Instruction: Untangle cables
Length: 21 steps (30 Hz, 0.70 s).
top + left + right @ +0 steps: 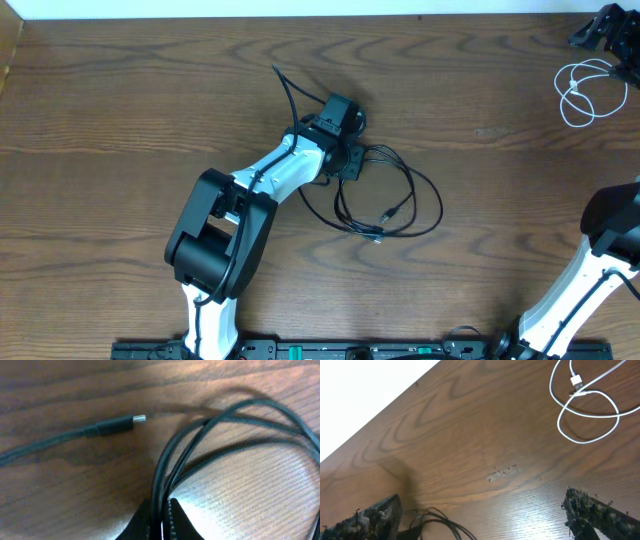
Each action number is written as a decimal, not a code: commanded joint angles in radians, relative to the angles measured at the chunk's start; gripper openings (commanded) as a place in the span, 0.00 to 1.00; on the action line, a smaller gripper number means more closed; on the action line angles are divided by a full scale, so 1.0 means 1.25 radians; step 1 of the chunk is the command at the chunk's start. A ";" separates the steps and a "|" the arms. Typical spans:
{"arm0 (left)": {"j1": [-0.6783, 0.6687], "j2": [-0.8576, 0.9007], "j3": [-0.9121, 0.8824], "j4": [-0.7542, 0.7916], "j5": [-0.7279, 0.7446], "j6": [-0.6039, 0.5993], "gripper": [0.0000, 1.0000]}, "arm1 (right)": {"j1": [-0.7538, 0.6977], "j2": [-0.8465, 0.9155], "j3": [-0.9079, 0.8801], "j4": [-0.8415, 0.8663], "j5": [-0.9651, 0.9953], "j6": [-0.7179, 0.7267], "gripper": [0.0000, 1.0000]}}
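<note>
The black cable (425, 190) lies in loose loops at the table's middle. My left gripper (348, 158) sits at the loops' left edge. In the left wrist view, the left gripper (161, 506) is shut on strands of the black cable (210, 422), which run up between the fingertips and curve off right. One plug end (120, 423) lies flat on the wood to the left. The white cable (583, 92) is coiled at the far right, apart from the black one. It also shows in the right wrist view as the white cable (585, 407), ahead of my open right gripper (485, 517), which holds nothing.
The left arm (250, 190) reaches from the front edge to the middle. The right arm (600, 265) stands at the front right. The wooden table's far edge (300, 20) runs along the top. Thin black strands (435, 522) show beside the right gripper's left finger.
</note>
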 commanded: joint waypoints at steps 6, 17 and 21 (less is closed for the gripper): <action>0.001 -0.257 0.021 -0.075 -0.001 -0.062 0.08 | 0.020 -0.008 0.005 -0.016 -0.058 -0.080 0.99; 0.001 -0.595 0.021 -0.100 -0.002 -0.133 0.07 | 0.089 -0.010 0.006 -0.125 -0.484 -0.396 0.99; 0.012 -0.638 0.021 -0.064 -0.002 -0.175 0.08 | 0.125 -0.020 0.006 -0.196 -0.608 -0.517 0.99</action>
